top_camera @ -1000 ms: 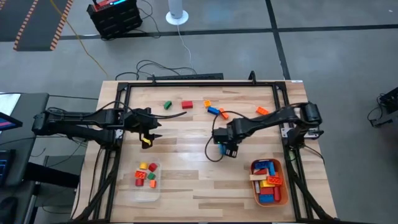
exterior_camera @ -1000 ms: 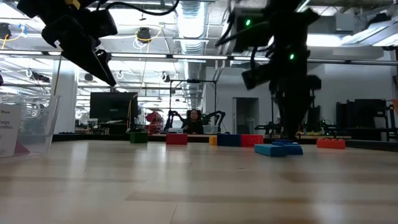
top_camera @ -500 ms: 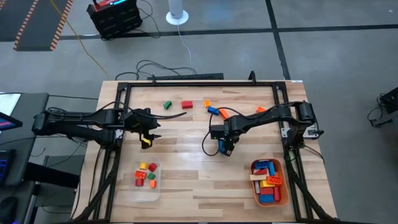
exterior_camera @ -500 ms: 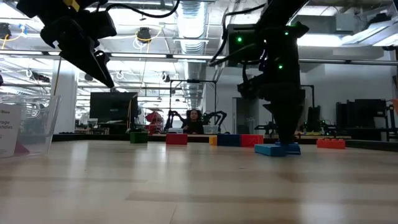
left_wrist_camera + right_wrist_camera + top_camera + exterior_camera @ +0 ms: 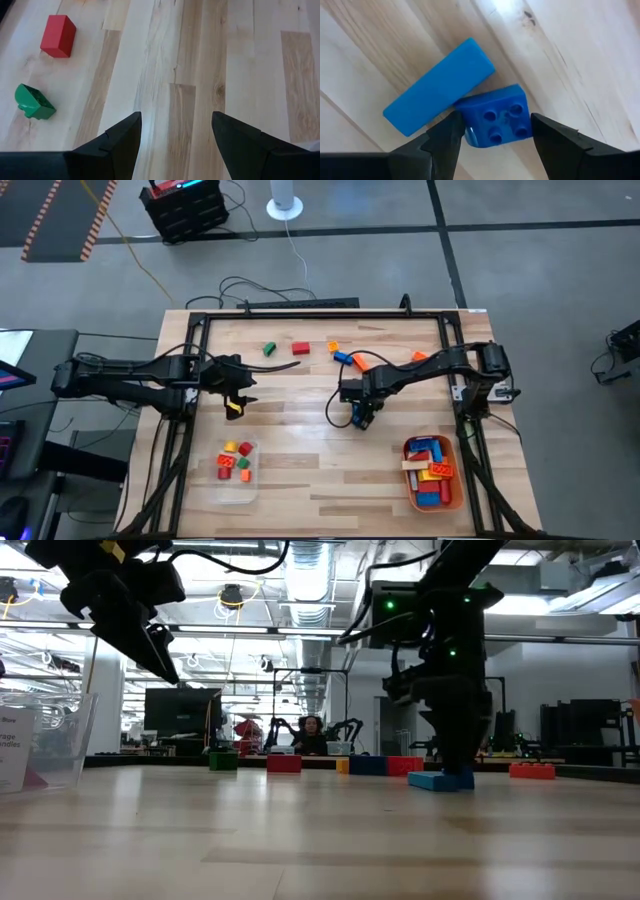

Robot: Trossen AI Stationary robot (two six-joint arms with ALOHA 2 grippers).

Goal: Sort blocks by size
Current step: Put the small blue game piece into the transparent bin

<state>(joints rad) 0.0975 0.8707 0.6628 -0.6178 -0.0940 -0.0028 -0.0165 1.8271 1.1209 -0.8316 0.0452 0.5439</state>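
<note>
Mid-table: right gripper (image 5: pixel 492 137) open, straddling small blue block (image 5: pixel 497 122) touching long blue block (image 5: pixel 437 87). Grab cube only, w/o nudging bar. Left gripper (image 5: pixel 175 135) open, empty.

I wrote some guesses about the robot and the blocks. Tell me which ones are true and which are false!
1. The right gripper is open around a small blue block. True.
2. A long blue block lies right next to that small blue block. True.
3. The left gripper is holding a red block. False: it is open and empty, and the red block lies on the table ahead of it.
4. The orange tray is empty. False: it holds blue, red, yellow and tan blocks.
5. A green block lies near the red block. True.
</note>
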